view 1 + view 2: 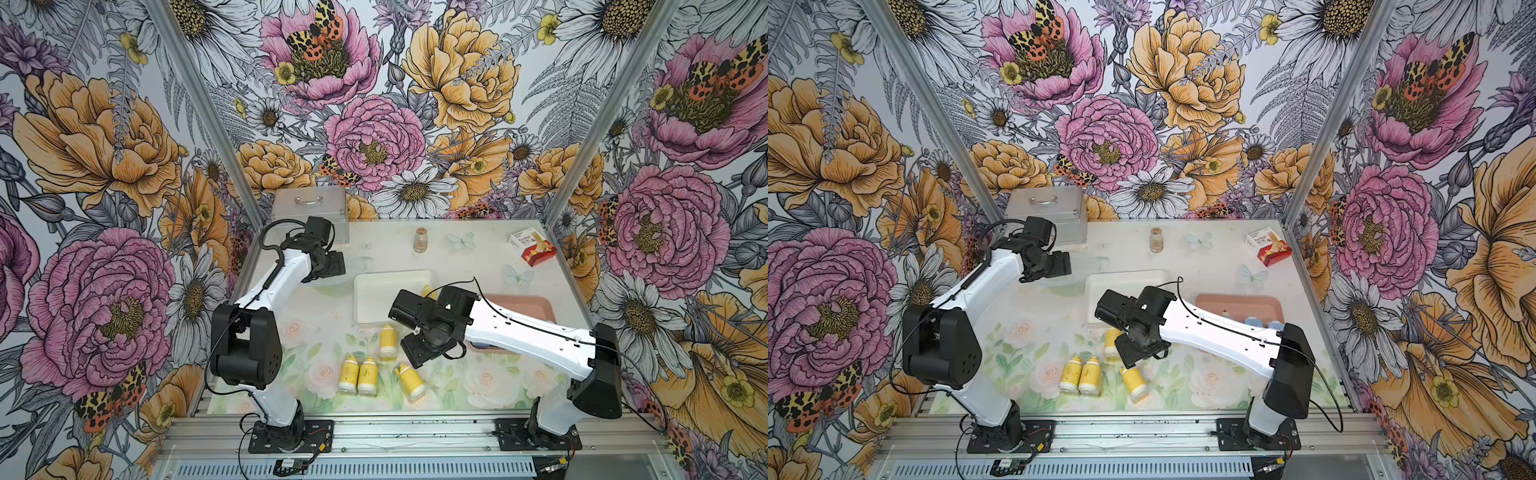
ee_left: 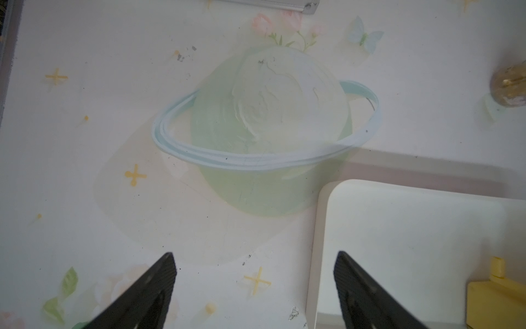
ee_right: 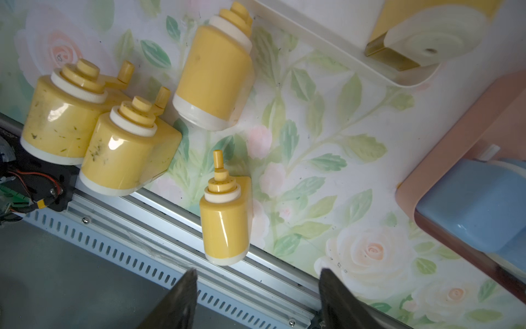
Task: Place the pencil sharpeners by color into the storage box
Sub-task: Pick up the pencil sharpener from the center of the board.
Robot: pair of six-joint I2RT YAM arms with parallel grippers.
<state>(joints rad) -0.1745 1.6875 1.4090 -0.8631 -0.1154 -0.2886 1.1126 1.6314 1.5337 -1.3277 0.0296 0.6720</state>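
White tray [image 1: 374, 307]: yellow sharpener [image 3: 427, 31]; pink tray [image 1: 1237, 302]: blue sharpeners [image 1: 1252, 321]

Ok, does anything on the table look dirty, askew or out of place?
The side-by-side pair of yellow sharpeners carries dark flecks on its bodies. In a top view, a third yellow sharpener sits slanted to that pair. The brown vial and the red-and-white carton at the back fit neither colour group.

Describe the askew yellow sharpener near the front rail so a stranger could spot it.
Start at the white tray mid-table; four yellow pencil sharpeners lie on the floral mat before it. By the front rail is a side-by-side pair; the slanted sharpener lies alone to its right, angled rather than parallel.
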